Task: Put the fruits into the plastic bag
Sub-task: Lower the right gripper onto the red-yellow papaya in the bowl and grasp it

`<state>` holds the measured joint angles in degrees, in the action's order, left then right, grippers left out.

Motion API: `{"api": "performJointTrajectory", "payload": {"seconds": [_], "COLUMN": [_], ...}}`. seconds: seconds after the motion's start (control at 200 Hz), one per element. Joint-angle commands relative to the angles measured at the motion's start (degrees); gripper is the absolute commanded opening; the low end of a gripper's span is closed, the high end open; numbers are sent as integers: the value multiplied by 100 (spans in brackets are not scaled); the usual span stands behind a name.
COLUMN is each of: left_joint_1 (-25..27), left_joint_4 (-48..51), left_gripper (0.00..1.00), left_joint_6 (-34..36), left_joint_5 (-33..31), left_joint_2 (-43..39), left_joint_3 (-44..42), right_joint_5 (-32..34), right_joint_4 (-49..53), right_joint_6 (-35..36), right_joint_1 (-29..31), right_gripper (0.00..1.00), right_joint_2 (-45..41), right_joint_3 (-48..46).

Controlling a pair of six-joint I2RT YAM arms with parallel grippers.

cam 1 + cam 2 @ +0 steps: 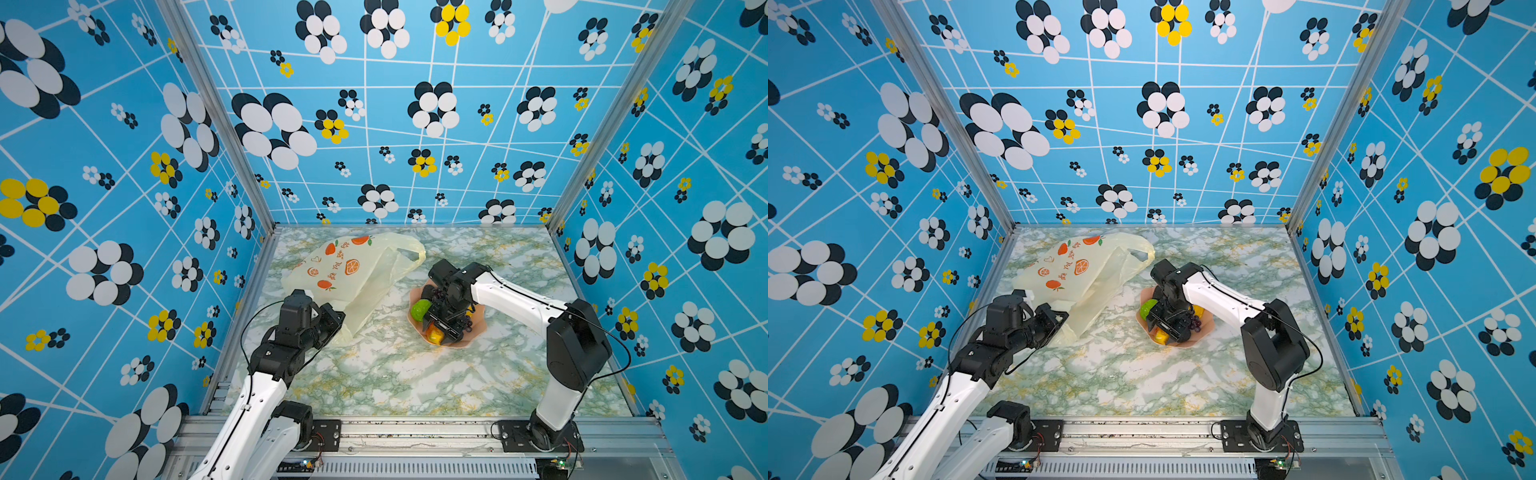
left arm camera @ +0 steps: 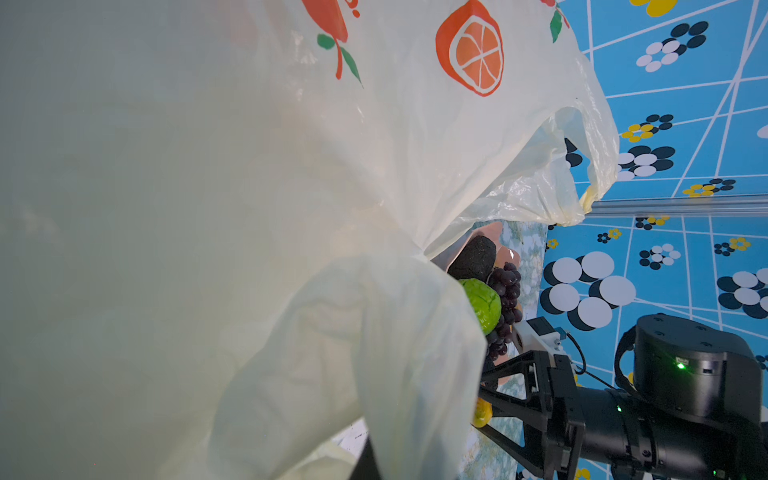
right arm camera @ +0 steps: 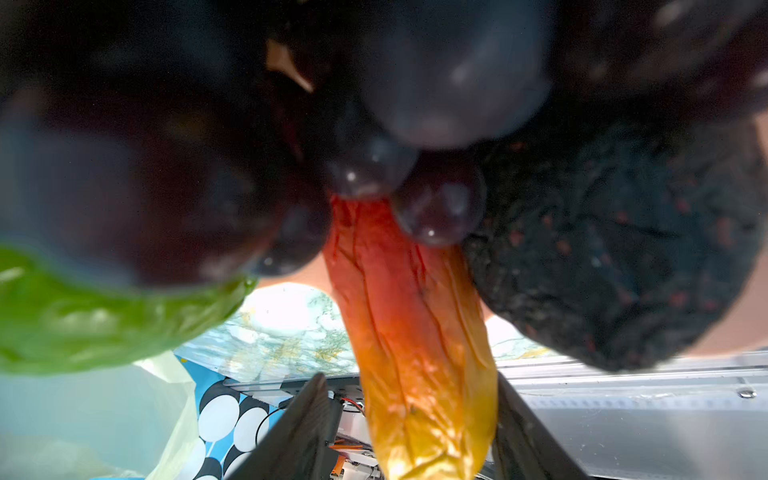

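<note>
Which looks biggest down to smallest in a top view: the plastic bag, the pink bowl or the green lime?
1. plastic bag
2. pink bowl, though the right arm covers part of it
3. green lime, clearly smallest

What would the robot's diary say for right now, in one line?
left fingers: shut on bag | right fingers: open, either side of red-yellow fruit | fruit: in bowl, not lifted
</note>
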<state>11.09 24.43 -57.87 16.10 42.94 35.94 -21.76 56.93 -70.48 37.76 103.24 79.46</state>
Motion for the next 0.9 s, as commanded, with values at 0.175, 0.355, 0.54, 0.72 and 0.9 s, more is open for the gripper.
{"api": "performJointTrajectory", "payload": {"seconds": [0.175, 0.355, 0.54, 0.72, 0.9], "left_joint_1": [-56, -110, -108, -114, -99], "left_joint_4": [18, 85, 83, 70, 28], "left_gripper": [0, 0, 0, 0, 0], "left_joint_6": [77, 208, 205, 205, 175], "left_joint_5": [223, 234, 197, 177, 148], "left_joint_2": [126, 253, 277, 329, 371], "left_joint_3": [-57, 103, 130, 150, 184], "right_joint_5": [93, 135, 205, 249, 217], "right_joint_4": [212, 109, 204, 409, 591], "right_joint_6": [241, 344, 519, 742, 939], "right_joint_1": [30, 30, 28, 21, -1], "right_gripper": [50, 34, 25, 22, 21], "right_joint_2": [203, 171, 178, 121, -42], "right_joint_3": [120, 77, 256, 394, 555]}}
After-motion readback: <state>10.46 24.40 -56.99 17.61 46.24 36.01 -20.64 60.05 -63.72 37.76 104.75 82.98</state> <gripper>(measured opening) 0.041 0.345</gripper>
